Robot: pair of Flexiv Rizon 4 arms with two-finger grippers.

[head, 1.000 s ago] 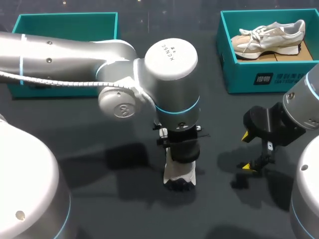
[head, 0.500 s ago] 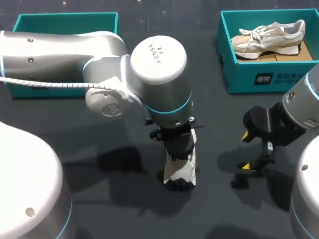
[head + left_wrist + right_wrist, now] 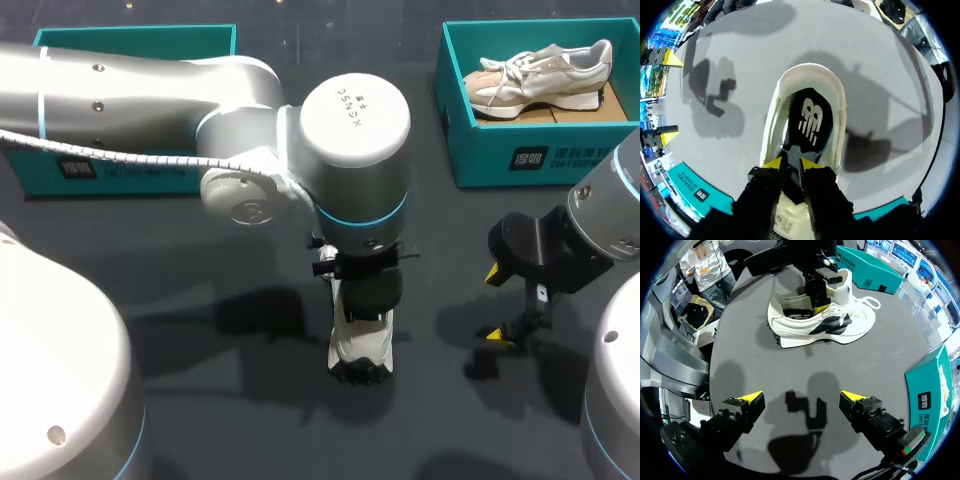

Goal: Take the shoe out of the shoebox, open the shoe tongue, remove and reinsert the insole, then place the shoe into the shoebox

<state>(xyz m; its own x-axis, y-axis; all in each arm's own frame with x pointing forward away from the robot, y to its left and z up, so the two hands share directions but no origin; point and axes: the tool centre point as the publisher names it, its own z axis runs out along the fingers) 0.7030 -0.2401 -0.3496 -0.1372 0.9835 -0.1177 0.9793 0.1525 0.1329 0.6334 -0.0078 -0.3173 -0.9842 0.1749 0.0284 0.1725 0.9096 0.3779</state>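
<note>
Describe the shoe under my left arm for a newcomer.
On the dark table, follow the silver left arm to the middle. Under its gripper sits a white sneaker with a black side panel, on the tabletop, unlike the beige sneaker inside a teal shoebox.

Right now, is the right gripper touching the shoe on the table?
Apart. The right wrist view shows the right gripper open, with bare table between it and the shoe.

Small print on shoebox, left arm's cap, insole logo — the insole logo clearly legible as "NB"
</note>
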